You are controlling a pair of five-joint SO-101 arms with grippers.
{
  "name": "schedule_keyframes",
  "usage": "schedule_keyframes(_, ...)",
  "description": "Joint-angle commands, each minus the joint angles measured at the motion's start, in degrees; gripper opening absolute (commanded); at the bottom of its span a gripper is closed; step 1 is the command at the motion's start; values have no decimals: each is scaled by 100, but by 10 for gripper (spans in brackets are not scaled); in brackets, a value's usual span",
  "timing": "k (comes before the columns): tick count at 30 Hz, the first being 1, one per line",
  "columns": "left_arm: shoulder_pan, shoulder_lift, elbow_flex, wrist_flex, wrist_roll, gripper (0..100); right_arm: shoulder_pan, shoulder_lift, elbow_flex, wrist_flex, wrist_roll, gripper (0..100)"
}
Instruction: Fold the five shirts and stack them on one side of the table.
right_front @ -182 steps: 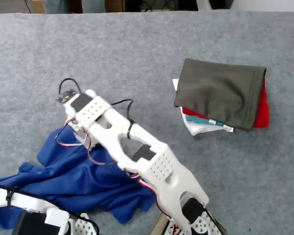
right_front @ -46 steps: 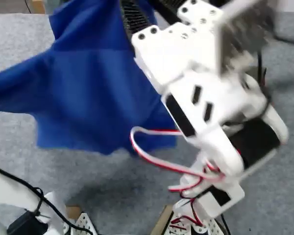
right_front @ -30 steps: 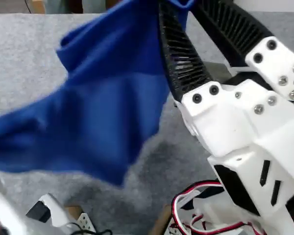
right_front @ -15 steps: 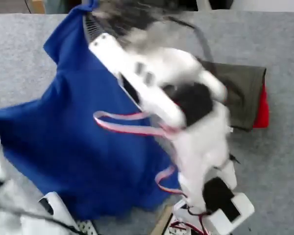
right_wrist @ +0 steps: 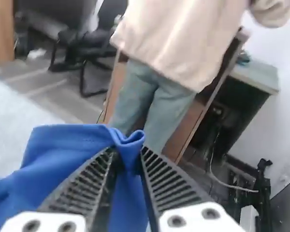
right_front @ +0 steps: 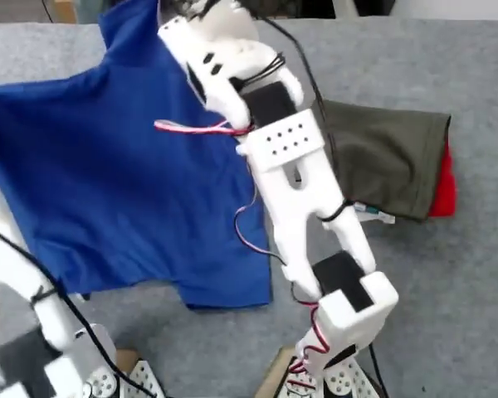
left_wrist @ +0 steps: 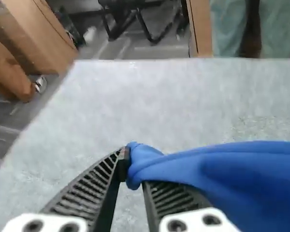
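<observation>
Blue shirt (right_front: 108,182) spread beside folded stack (right_front: 382,157), right arm (right_front: 295,166) between.

The table (right_front: 448,315) has a grey felt-like top. A blue shirt (right_front: 108,191) is spread open across its left half, reaching up to the far edge. Toward the right edge sits a stack (right_front: 382,157) of folded shirts, with an olive shirt (right_front: 398,141) on top and a red shirt (right_front: 444,189) and a white shirt (right_front: 328,214) beneath.
</observation>
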Motion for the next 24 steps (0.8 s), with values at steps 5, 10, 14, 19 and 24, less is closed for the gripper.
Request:
schedule_keyframes(5,-4,132,-963,2119,-70,29,-18,22,-945,1389,-18,14)
schedule_keyframes(10,-4,-158,-963,3754,-70,29,-35,-180,-1077,2892,9,14)
schedule_keyframes(14,-4,-404,-690,4607,-255,29,-132,-462,-1068,4229,369,14)
schedule_keyframes(19,-207,-1037,497,4818,-1064,29,-607,-813,-1068,6031,703,14)
schedule_keyframes(24,-725,-1785,2422,4308,-1793,29,-624,-980,-787,6769,668,14)
